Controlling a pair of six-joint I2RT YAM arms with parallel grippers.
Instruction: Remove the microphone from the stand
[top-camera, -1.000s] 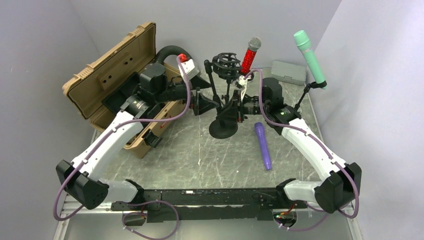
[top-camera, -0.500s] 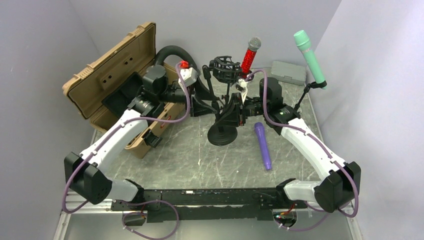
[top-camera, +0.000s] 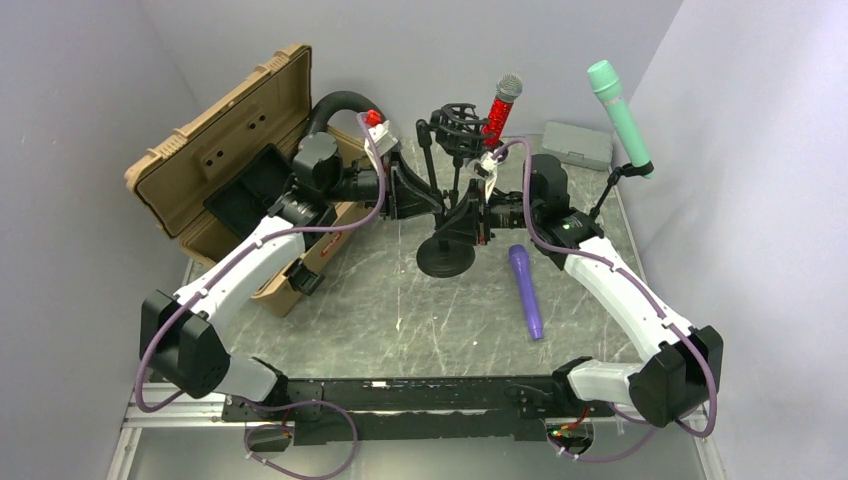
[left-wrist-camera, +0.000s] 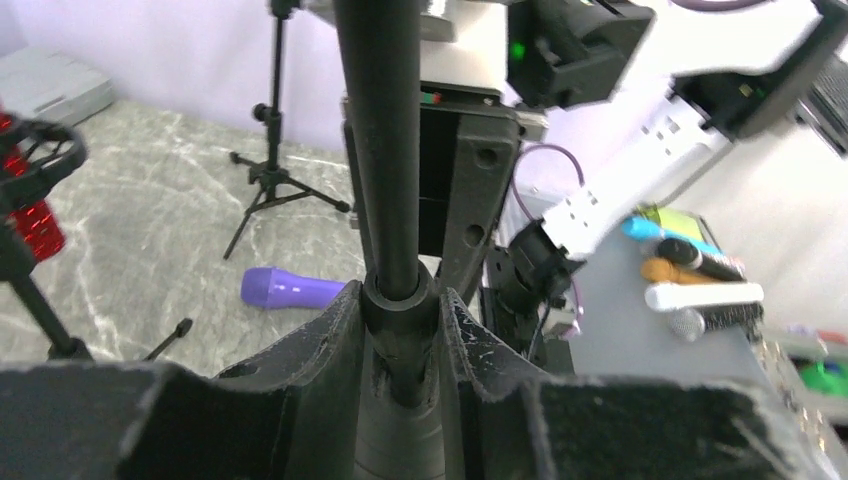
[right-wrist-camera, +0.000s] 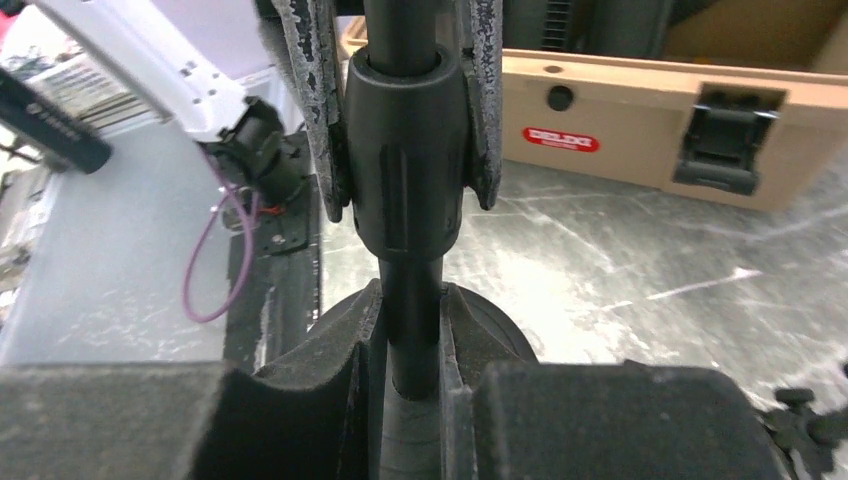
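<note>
Microphones: three in the top view. The red microphone (top-camera: 497, 115) is raised at back centre, tilted, silver head up, just beside one black shock mount (top-camera: 455, 125). From here I cannot tell if it passes through the mount. No gripper touches it. The teal microphone (top-camera: 622, 115) sits on the tripod stand (top-camera: 607, 195) at back right. The purple microphone (top-camera: 527, 292) lies flat on the table (top-camera: 400, 310), right of the stand (top-camera: 446, 262). Stands: two clear, one with a round base and one tripod. The left gripper (top-camera: 432, 203) and right gripper (top-camera: 465, 217) meet from opposite sides just above the round base. One open tan case (top-camera: 225, 140) is back left, one black hose (top-camera: 338, 103) behind it, one grey box (top-camera: 578, 145) back right. The table is grey marble pattern, with plain pale walls on three sides.

Left wrist view: the left gripper (left-wrist-camera: 400, 310) is clenched on the pole (left-wrist-camera: 385, 150), both pads pressed against its collar. The right gripper's black body is just behind the pole. The red microphone shows at the left edge, inside the shock mount ring. The purple microphone and the tripod stand are on the marble. Five stick-like items (left-wrist-camera: 695, 285) lie on a grey surface past the table, too blurred to name.

Right wrist view: the right gripper (right-wrist-camera: 412, 330) is clamped on the thin part of the pole below the collar. The left gripper's two fingers (right-wrist-camera: 312, 110) grasp the collar above. The tan case is behind, with one red label and one black latch.
</note>
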